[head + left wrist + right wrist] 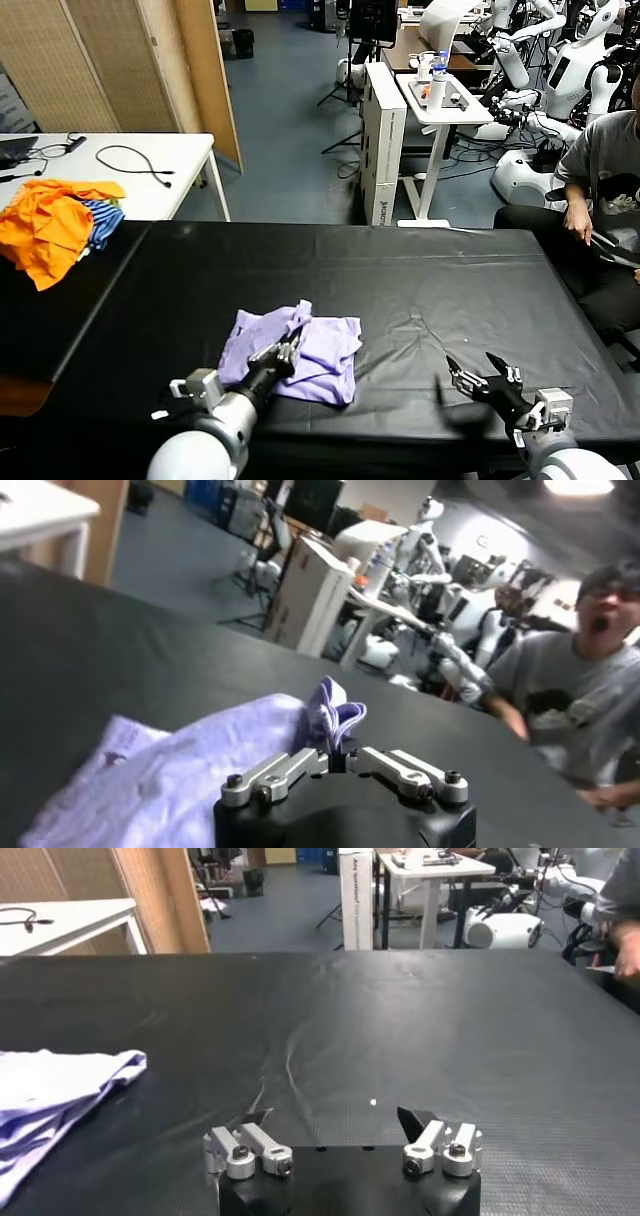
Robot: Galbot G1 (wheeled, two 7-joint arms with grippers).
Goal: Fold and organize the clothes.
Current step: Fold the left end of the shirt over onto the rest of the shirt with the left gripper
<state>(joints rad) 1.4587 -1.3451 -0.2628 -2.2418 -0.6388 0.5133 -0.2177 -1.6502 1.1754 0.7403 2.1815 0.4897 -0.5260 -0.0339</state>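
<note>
The pale lavender T-shirt (300, 350) lies crumpled and partly folded on the black table (400, 290), near its front edge left of centre. My left gripper (290, 350) is shut on a fold of the shirt (333, 720) and lifts that fold a little above the rest of the cloth. My right gripper (482, 376) is open and empty over bare table at the front right, well apart from the shirt. The shirt's edge also shows in the right wrist view (60, 1088). The printed graphic is hidden.
A bright orange and blue-striped garment pile (55, 225) lies at the table's far left corner. A white table (150, 180) with a cable stands behind it. A seated person (600, 200) is at the right. Other robots and a cart stand in the background.
</note>
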